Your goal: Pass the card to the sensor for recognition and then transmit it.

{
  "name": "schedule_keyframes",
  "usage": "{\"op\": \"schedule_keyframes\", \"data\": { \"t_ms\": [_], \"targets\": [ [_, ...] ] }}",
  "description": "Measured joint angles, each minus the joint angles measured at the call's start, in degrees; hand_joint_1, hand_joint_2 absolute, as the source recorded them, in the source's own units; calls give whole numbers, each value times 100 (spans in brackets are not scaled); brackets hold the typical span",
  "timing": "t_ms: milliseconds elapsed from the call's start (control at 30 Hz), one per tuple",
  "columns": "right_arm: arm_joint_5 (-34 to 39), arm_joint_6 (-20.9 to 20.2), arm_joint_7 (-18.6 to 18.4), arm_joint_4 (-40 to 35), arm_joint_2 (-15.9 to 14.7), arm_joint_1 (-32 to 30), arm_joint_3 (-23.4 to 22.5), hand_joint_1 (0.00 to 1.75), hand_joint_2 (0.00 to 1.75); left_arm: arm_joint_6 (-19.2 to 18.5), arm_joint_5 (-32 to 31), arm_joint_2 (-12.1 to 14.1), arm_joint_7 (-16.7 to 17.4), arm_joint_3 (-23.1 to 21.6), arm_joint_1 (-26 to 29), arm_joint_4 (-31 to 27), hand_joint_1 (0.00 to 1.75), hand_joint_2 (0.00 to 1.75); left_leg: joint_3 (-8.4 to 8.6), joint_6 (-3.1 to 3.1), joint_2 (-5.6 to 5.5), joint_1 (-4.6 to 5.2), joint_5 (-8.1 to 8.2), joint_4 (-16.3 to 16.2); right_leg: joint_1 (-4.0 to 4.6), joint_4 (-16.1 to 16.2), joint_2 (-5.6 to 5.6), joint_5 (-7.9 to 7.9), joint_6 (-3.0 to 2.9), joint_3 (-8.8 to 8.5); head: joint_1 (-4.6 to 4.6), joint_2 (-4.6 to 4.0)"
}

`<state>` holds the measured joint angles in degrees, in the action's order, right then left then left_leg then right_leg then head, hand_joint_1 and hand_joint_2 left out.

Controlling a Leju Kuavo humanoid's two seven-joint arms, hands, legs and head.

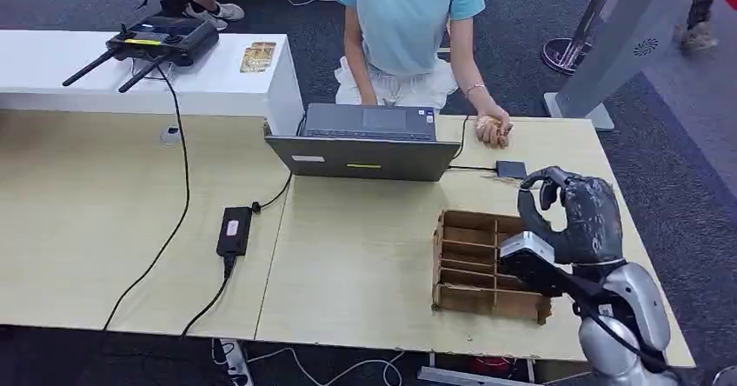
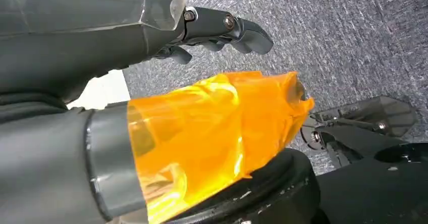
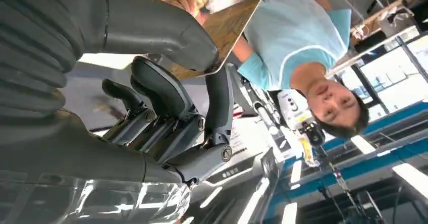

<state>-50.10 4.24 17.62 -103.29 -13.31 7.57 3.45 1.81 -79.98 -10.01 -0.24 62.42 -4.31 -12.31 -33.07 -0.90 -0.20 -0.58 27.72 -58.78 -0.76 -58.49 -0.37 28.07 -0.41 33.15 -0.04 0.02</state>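
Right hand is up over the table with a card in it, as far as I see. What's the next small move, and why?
Probably move the right hand forward and up toward the person's hand to pass the card on. The hand hovers beside the wooden organizer's far right corner, fingers curled with a thin card between them. The small black box near the laptop may be the sensor. I cannot see any card in the slots from here.

Divided wooden card tray (image 1: 474,264): brown
Long wooden table (image 1: 104,221): pale beige
Open laptop computer (image 1: 365,143): grey
Robot's right hand (image 1: 578,216): dark grey
Person's short-sleeved shirt (image 1: 408,12): light blue
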Motion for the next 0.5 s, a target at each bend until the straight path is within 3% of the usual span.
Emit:
{"op": "schedule_keyframes", "data": {
  "t_ms": [367,500],
  "targets": [
    [-282,-212,-556,582,-133,1405,383,175,175,-61,-112,31,-9,0,-11,0,0,0,0,-3,0,0,-3,-1,0,-3,0,-2,-1,0,0,-2],
    [-693,-247,-879,894,-157,1878,542,175,175,-63,-160,33,-20,0,-12,0,0,0,0,-3,0,0,-3,-1,0,-4,1,-2,-1,0,-2,0]
  ]
}}
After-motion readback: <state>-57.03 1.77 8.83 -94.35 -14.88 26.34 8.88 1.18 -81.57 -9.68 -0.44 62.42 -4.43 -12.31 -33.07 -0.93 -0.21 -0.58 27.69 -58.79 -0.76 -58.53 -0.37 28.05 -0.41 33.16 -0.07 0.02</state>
